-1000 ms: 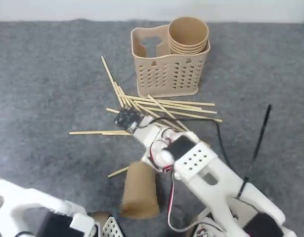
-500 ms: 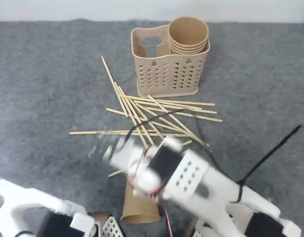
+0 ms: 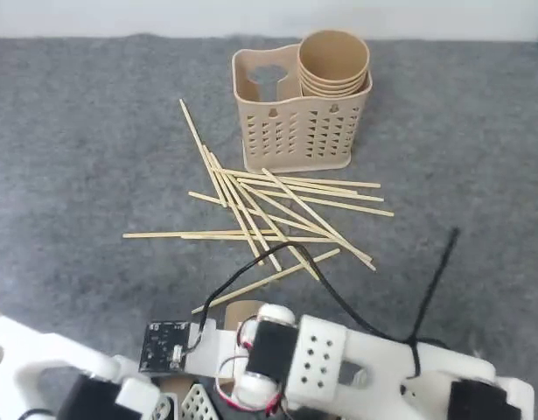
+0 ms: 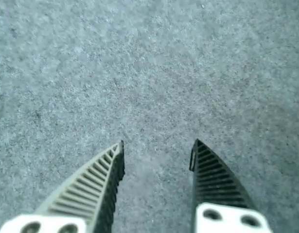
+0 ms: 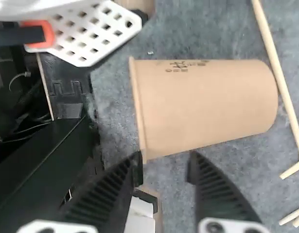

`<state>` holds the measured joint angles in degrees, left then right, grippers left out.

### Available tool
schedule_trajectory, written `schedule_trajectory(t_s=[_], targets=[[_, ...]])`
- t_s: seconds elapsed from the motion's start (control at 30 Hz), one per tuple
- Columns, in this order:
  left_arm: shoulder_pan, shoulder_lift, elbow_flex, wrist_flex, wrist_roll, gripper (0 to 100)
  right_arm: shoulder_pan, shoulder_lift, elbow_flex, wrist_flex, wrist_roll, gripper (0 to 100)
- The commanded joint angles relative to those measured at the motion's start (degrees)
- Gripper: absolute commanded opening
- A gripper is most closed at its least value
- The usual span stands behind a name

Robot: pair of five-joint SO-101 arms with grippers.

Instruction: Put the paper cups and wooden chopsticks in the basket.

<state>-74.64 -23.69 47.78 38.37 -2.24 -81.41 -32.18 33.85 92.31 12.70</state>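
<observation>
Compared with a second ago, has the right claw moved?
Yes. The right claw pulled back from the chopsticks, away from the basket, toward the near side, and is now open by the fallen paper cup.

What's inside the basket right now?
A stack of paper cups fills one compartment of the basket; the other shows a grey shape. Whatever lies beneath the stack is covered.
</observation>
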Motion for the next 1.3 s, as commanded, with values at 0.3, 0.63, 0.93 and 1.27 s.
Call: schedule_trajectory(t_s=[0.3,0.63,0.93,1.27], targets=[[-7.47,17.23,-19.65,-2.73,4.57,21,-5.05,-7.25,4.13,-7.52,-3.16,23.2],[-12.75,31.65,-35.56,0.18,4.66,21,-0.04,-7.87,14.68,-22.81,-4.40,23.2],[-12.22,34.37,-37.76,1.58,4.66,21,16.13,-12.00,9.67,-22.99,1.67,0.1],[-12.04,34.29,-37.58,1.93,4.66,21,24.66,-25.54,9.14,-22.99,4.92,0.8]])
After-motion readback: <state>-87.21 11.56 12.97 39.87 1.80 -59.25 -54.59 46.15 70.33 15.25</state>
